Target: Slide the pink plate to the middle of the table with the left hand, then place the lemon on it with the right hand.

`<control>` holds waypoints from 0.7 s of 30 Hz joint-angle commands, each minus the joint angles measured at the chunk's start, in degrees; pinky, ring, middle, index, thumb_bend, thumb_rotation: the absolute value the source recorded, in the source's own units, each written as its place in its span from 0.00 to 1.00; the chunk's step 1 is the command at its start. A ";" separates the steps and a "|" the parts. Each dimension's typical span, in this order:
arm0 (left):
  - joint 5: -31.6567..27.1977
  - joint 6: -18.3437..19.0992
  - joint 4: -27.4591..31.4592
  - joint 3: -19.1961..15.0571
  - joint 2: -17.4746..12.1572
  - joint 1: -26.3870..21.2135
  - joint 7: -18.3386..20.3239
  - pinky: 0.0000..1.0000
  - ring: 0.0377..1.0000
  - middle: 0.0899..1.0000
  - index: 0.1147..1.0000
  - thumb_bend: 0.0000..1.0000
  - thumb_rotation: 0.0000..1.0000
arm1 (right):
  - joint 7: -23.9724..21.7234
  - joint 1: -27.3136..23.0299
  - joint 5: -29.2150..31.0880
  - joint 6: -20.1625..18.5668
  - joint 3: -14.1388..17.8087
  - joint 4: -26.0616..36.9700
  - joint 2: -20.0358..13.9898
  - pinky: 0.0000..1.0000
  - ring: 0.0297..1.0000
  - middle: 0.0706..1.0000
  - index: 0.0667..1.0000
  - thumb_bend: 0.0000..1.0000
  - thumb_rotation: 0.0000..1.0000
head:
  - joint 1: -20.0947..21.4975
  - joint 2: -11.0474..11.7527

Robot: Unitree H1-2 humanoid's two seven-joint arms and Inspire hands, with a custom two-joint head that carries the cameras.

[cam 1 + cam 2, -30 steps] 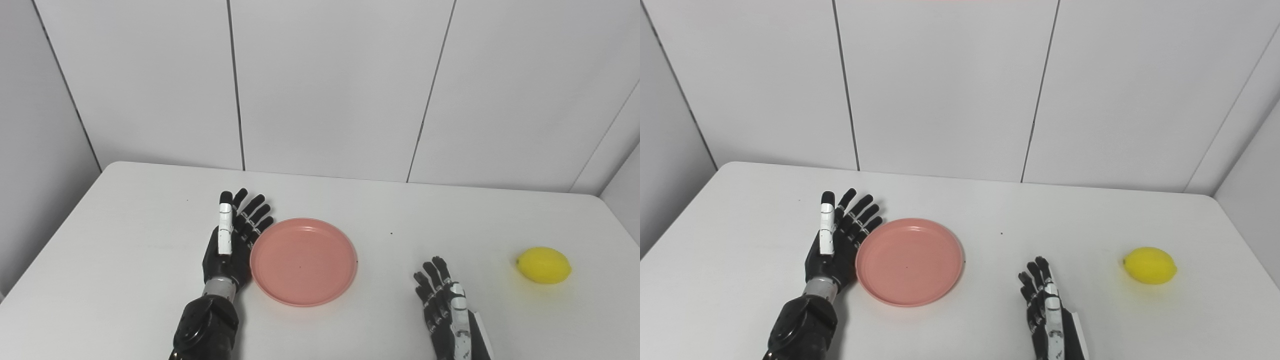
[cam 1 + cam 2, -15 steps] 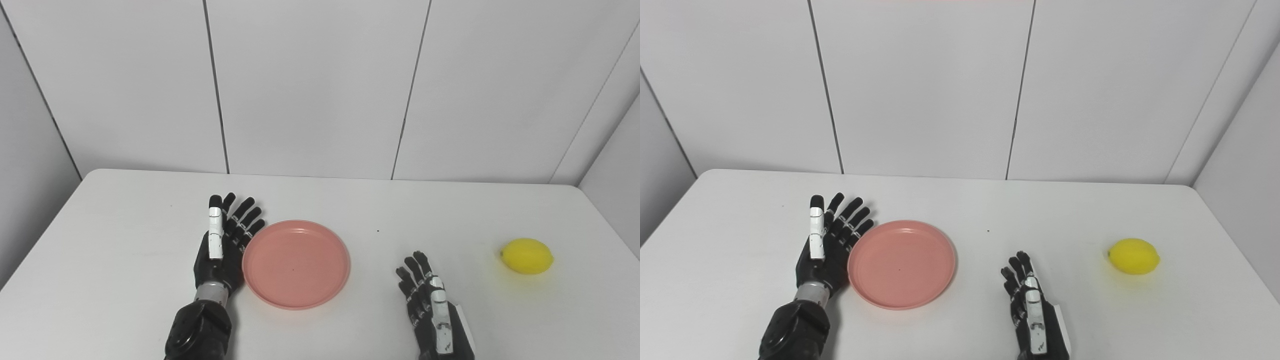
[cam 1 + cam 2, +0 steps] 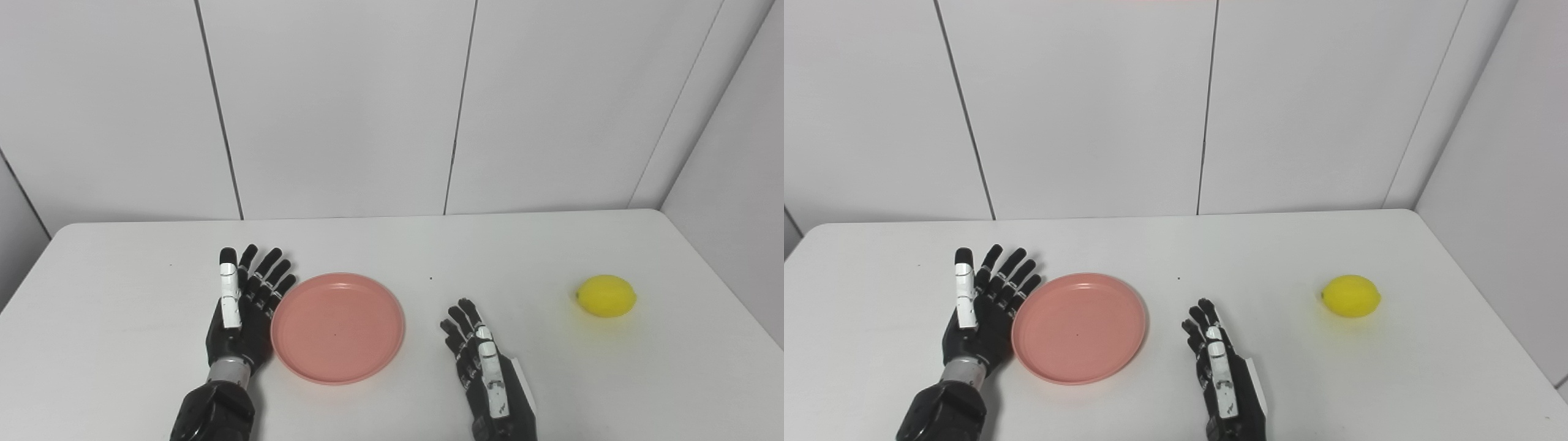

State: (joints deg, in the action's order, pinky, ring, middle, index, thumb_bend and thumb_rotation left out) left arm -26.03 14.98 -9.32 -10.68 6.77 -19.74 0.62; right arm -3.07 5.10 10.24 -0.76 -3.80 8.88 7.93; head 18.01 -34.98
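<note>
While left hand [image 3: 242, 312] rests splayed, empty, against pink plate [image 3: 337, 327] at its 9 o'clock, right hand [image 3: 484, 373] lies extended, empty; lemon [image 3: 606, 296] at plate's 3 o'clock, well apart.

Pink plate [image 3: 337, 327], plain salmon-pink, no pattern. Lemon [image 3: 606, 296] bright yellow. Table [image 3: 122, 306] white with a few tiny dark specks. Left hand [image 3: 242, 309] and right hand [image 3: 487, 380] black, each with a white thumb strip. Wall panels [image 3: 337, 104] white with dark seams.
</note>
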 commanded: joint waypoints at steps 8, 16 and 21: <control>-0.19 2.85 -0.72 0.33 -0.50 0.13 0.09 0.83 0.83 0.80 0.94 0.82 0.78 | 0.70 -0.32 -0.91 0.19 -0.87 -0.24 1.49 0.98 0.92 0.93 0.94 0.73 0.86 | 1.50 -0.16; -1.33 2.98 -1.26 -0.37 -0.46 0.13 0.22 0.86 0.84 0.81 0.94 0.82 0.77 | 1.50 -0.37 -1.55 -0.52 -1.26 0.06 1.64 0.98 0.92 0.93 0.94 0.75 0.86 | 1.91 -0.17; -1.31 2.52 -1.86 -0.36 -0.43 0.06 0.08 0.85 0.83 0.81 0.93 0.81 0.77 | 1.94 -0.25 -1.72 0.22 -1.00 0.02 1.72 0.97 0.91 0.93 0.93 0.74 0.85 | 2.99 -0.20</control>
State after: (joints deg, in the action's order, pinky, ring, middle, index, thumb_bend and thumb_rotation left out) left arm -27.66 15.48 -9.67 -10.98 6.36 -19.83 1.44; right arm -1.47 5.02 8.27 -0.76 -4.74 8.75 8.71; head 21.00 -35.24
